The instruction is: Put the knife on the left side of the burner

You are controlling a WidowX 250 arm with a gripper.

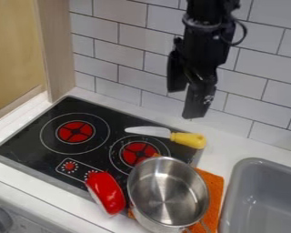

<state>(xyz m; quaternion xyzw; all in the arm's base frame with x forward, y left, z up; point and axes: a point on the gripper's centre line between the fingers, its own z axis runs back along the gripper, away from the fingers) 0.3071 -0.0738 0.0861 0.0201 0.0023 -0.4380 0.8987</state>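
My gripper [187, 99] hangs open in front of the tiled wall, above the back right of the stove, with nothing between its fingers. Below it lies the knife [182, 138], its white blade pointing left and its yellow handle at the stove's right back edge. The blade crosses the back part of the right burner [137, 153], a red disc inside thin white rings. Another burner [75, 131] is at the left of the black stovetop [31, 139].
A steel pot [166, 193] stands at the front right, partly over the right burner's side and an orange cloth [212, 183]. A red object [106, 192] leans at the stove's front edge. The grey sink [264, 200] is at right, the tiled wall [136, 27] behind.
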